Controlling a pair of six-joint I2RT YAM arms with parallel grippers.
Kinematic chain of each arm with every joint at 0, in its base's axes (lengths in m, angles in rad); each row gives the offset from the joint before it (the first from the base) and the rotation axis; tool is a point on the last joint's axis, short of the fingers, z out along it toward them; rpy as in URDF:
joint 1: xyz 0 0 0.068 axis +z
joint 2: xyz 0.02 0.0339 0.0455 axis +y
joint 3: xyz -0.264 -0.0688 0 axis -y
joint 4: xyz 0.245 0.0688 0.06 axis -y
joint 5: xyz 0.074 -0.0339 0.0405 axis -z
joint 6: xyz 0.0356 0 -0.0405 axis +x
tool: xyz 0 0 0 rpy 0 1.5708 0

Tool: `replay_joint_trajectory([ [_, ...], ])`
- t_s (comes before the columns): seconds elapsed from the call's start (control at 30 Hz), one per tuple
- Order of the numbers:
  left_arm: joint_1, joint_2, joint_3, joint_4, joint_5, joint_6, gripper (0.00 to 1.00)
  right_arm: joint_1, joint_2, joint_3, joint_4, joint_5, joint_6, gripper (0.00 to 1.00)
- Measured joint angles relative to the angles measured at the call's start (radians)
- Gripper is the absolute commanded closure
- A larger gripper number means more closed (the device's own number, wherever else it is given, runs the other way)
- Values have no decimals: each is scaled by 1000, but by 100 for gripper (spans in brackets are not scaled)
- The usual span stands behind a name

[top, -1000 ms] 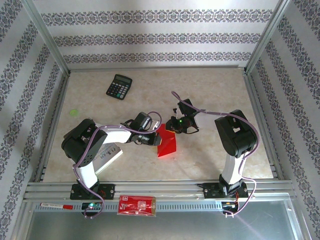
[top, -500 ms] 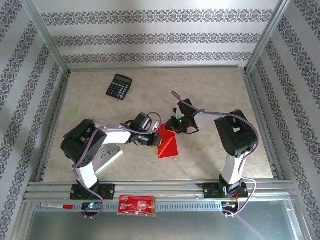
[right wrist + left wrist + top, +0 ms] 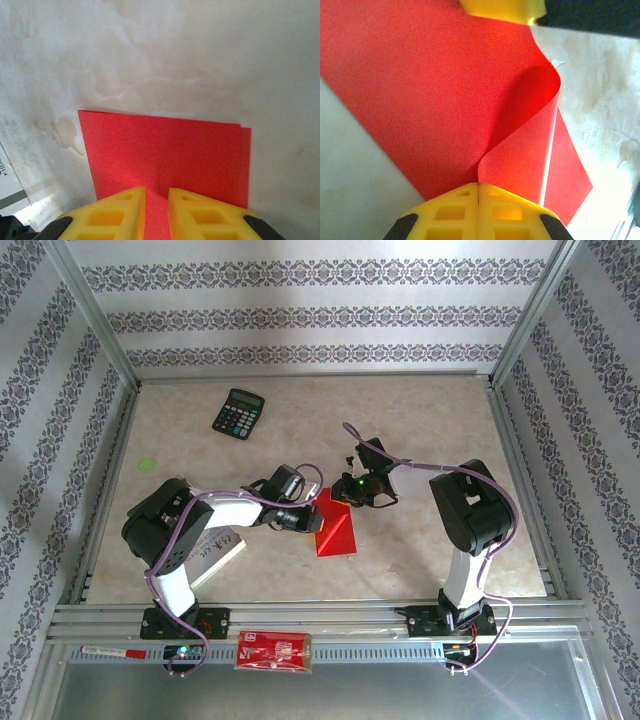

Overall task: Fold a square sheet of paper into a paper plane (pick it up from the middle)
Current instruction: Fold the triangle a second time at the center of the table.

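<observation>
- Square sheet of paper (image 3: 337, 530): red, part-folded, lying mid-bench, nearer the near edge; one flap curls upward.
- Left pincer (image 3: 478, 187): clenched on the sheet's edge.
- Right pincer (image 3: 156, 195): fingers narrowly parted, over the sheet.

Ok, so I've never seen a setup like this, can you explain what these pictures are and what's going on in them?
These are two small robot arms bolted at the near edge of a table, each ending in a two-fingered pincer. One picture looks down from above. The other two come from cameras on each wrist, so the yellow blocks at the bottom are that arm's own fingers. On the table lie a red paper, partly folded, a calculator and a white booklet. A red packet sits on the front rail. The left pincer is shut on a curled fold of the paper. The right pincer hovers over the paper, fingers slightly apart.
</observation>
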Motion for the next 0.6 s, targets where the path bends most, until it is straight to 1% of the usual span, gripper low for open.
replay_joint_trajectory([
  [0.6, -1, 11, 20, -35, -8, 1, 100, 0, 0, -3, 3, -2, 0, 77],
])
